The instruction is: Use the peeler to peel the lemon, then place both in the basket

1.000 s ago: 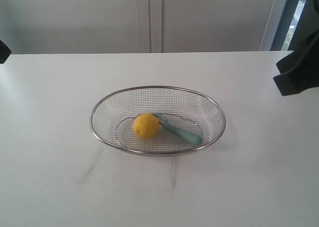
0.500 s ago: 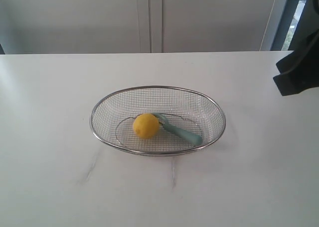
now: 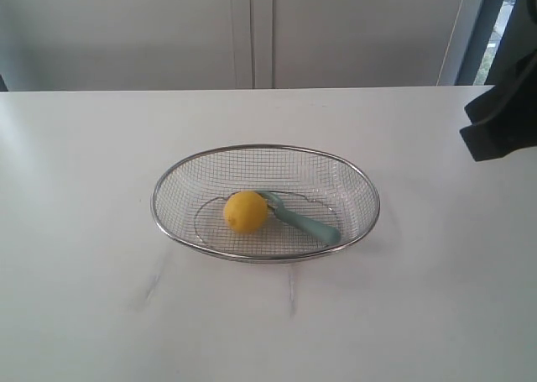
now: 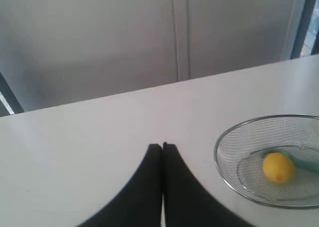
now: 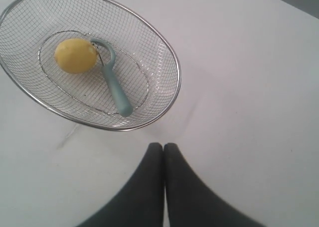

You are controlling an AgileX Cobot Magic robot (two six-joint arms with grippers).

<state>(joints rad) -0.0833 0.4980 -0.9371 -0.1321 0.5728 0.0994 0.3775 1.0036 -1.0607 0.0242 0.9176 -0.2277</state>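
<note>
White counter [image 3: 84,315], centre: lemon [image 3: 246,211] and peeler [image 3: 306,223] lie touching in basket [image 3: 264,147]. Your left arm [image 4: 142,202] has drawn back off left edge; both jaws pinched shut, empty. Placement looks done.

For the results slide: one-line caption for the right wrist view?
Right wrist view: shut right gripper above the white table, clear of the wire basket holding the lemon and the teal peeler.
</note>
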